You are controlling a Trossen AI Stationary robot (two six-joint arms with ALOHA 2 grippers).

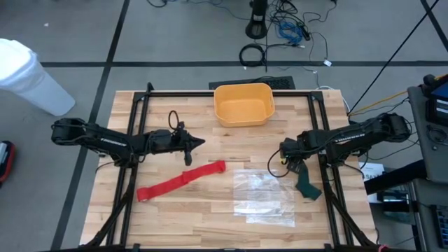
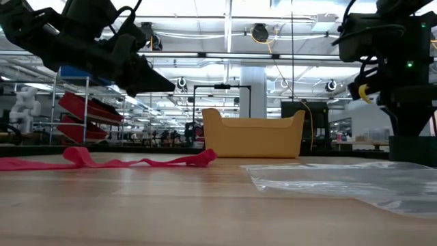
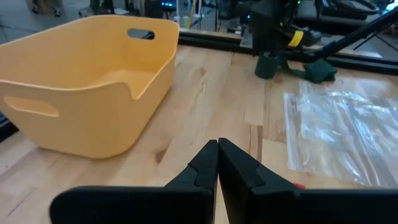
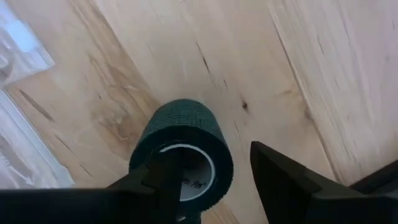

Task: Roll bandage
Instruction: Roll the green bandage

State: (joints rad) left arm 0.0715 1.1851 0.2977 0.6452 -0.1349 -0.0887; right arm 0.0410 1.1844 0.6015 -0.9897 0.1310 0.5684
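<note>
The rolling looks barely begun, if at all. The bandage (image 1: 180, 181) lies stretched out as a long red strip on the wooden table (image 1: 210, 224), running diagonally from the left front toward the middle, with only a small bunch at its inner end that may be a first fold. Nearly all of the winding is left.

The left pincer (image 3: 217, 163) hangs above the table just behind the bandage's inner end, its fingers pressed together on nothing. The right pincer (image 4: 214, 171) stands near the table's right edge, fingers apart, straddling an upright dark green roll of wrap (image 4: 182, 158) without clearly clamping it.

A yellow bin (image 1: 243, 103) sits at the table's far middle, and a clear crinkled plastic bag (image 1: 264, 196) lies flat beside the bandage. Beyond the table, the low view shows a large bright hall with shelving and ceiling lights; cables trail over the grey floor.
</note>
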